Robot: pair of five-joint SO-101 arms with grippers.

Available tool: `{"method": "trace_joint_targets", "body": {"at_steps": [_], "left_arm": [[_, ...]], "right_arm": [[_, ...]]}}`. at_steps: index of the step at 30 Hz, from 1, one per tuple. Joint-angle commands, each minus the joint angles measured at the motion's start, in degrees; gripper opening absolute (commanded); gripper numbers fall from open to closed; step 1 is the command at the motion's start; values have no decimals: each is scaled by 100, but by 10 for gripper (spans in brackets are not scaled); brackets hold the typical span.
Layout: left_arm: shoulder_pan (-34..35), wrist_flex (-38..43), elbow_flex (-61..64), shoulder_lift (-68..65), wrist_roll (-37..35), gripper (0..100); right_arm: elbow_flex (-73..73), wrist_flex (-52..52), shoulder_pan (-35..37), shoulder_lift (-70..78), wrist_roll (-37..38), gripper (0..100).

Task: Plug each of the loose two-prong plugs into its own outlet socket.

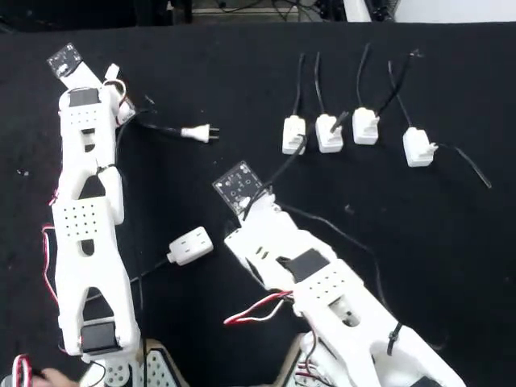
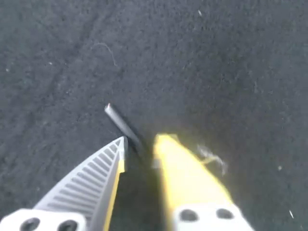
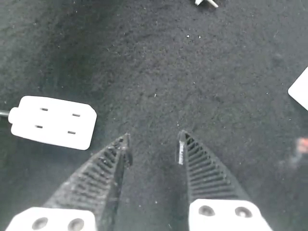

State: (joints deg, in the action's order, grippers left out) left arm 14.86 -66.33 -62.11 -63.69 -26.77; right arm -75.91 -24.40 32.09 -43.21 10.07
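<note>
A loose white two-prong plug lies on the black table, and its black cord runs left to my left gripper. In the left wrist view the left gripper is closing on that thin black cord, just above the cloth. A free white outlet socket lies mid-table, its slots facing up. My right gripper stands open just beside this socket, with nothing between its fingers. The plug's prongs show at the frame's edge.
Several white sockets with cords attached lie in a row at the back right. One more white block sits furthest right. A white corner shows in the right wrist view. Black cables cross the table near the right arm.
</note>
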Motion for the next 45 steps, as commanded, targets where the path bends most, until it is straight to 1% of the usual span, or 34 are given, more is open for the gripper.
{"method": "trace_joint_targets", "body": {"at_steps": [1,6,12,16,21,24,26,29,34,37,41,45], "left_arm": [[92,-730,-541,35,-202,27],[198,-1644,-1341,79,-431,30],[242,-3244,-3327,26,-404,30],[488,-3455,-3319,167,-387,30],[989,-3473,-3099,176,26,30],[1288,-3481,-2651,237,299,30],[1473,-3490,-2246,378,615,29],[1684,-3490,-1174,870,1055,29],[1754,-3473,1077,2040,1477,30],[1771,-3393,2211,2576,1688,30],[2070,-3341,3248,3156,1925,30],[2580,-2998,4066,3640,2066,30]], "right_arm": [[31,149,53,-180,-9,149],[22,149,53,-180,-9,149],[22,149,53,-180,-9,149],[22,149,44,-180,-9,149],[22,149,44,-180,-9,149],[22,149,44,-180,-9,149],[31,149,44,-180,-9,149],[31,149,53,-189,-9,149],[40,149,53,-189,-9,149],[31,149,53,-189,-9,149],[22,149,53,-189,-9,149],[22,149,53,-189,-9,149]]}}
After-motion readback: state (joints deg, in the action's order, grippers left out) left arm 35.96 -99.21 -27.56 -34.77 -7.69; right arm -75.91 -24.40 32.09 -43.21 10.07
